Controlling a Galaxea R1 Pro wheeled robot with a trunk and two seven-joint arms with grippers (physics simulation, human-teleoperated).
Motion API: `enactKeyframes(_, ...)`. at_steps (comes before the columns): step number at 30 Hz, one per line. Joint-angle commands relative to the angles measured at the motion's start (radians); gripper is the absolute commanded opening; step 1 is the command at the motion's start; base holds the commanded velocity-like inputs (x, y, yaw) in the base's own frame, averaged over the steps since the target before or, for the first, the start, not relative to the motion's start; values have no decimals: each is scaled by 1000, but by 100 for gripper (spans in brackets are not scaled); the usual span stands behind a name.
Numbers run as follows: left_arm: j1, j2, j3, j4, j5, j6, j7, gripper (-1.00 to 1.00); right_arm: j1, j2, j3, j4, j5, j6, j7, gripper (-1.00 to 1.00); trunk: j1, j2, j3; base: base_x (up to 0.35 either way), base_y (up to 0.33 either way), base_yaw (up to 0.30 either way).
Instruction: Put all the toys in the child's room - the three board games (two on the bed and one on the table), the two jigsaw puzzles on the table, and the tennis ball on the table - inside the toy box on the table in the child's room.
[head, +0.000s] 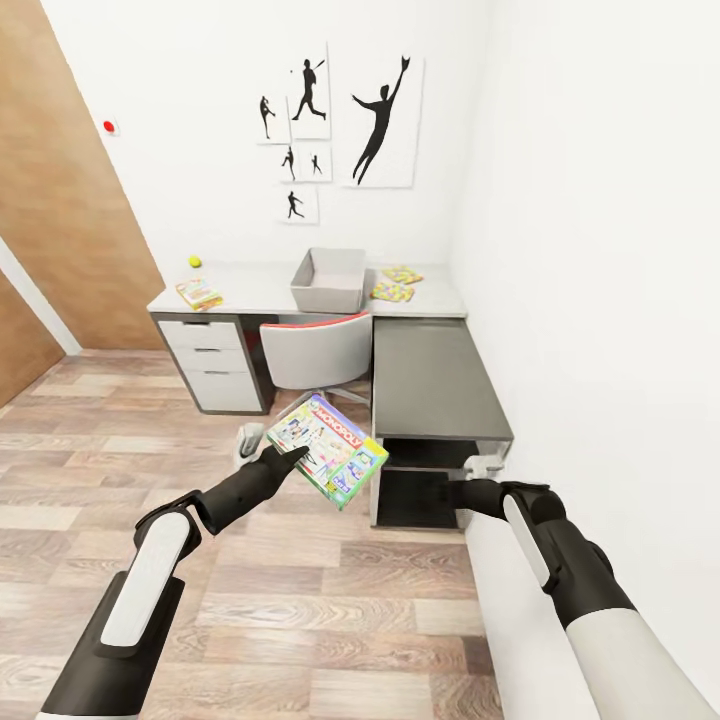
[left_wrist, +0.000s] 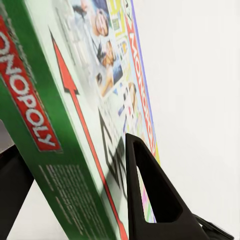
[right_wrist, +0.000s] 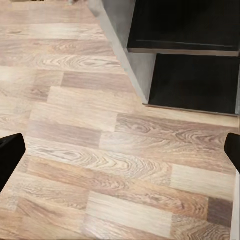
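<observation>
Nearest, the left tool (head: 290, 458) is gripping the Monopoly box (head: 330, 447) by its edge, holding it tilted above the wooden floor (head: 300, 600). The right tool (head: 478, 470) is hanging with its fingers spread wide and nothing between them, beside the low dark-topped cabinet (head: 435, 385). Farther off, a chair (head: 318, 352) is sitting at the table (head: 255, 290), which is carrying the grey toy box (head: 330, 280), a small game box (head: 198, 294), the tennis ball (head: 195, 262) and two jigsaw puzzles (head: 396, 283). Silhouette pictures (head: 385, 120) are hanging on the white wall.

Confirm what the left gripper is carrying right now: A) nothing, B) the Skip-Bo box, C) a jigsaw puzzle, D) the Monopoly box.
D: the left gripper is clamped on the Monopoly box, its red logo readable in the left wrist view.
</observation>
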Motion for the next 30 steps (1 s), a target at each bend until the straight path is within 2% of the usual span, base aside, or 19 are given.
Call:
enactKeyframes(1, -1, 0, 0, -1, 8, 2, 3, -100, -1, -1, 2, -2, -8, 5, -3, 100, 1, -2, -2, 335, 0, 0)
enactKeyframes(11, -1, 0, -1, -1, 8, 2, 3, -100, 1, -3, 0, -15, -7, 5, -2, 100, 1, -2, -2, 335, 0, 0)
enactKeyframes(19, -1, 0, -1, -1, 8, 2, 3, -100, 55, -4, -1, -123, -6, 11, -2, 100, 1, -2, -2, 335, 0, 0)
enactKeyframes(30, -1, 0, -1, -1, 8, 2, 3, -100, 79, -8, -3, -177, -6, 17, -2, 100, 1, -2, -2, 335, 0, 0)
